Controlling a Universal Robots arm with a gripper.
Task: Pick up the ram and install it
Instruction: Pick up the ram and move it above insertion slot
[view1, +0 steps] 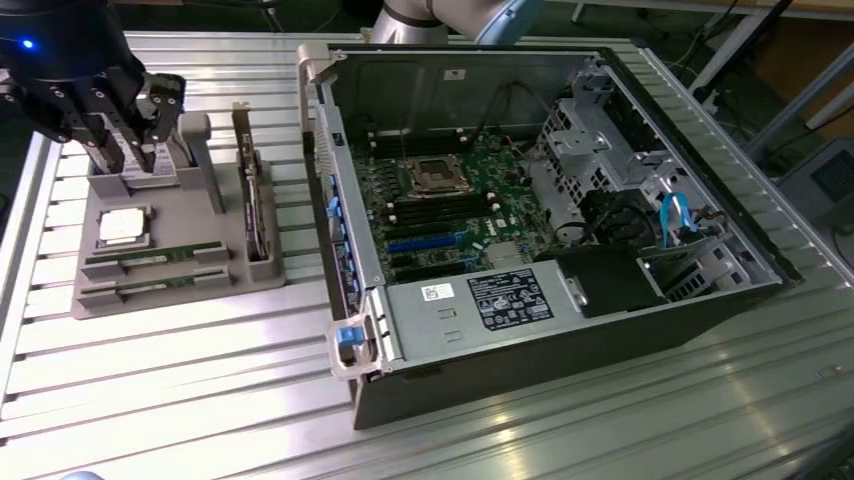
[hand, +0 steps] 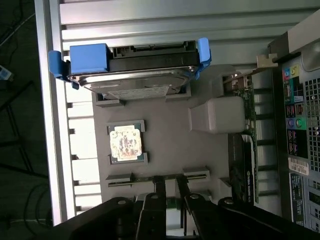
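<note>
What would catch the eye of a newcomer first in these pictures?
The open computer case, its green motherboard bare, takes the middle and the exterior view's right. At that view's left the black gripper hangs with fingers apart over a grey tray that holds two ram sticks and a processor chip. In the wrist view, the hard drive with bright blue brackets stands out at the tray's end.

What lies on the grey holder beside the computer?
Two ram sticks, a processor, an upright expansion card and a hard drive. In the exterior view the gripper covers part of the drive.
</note>
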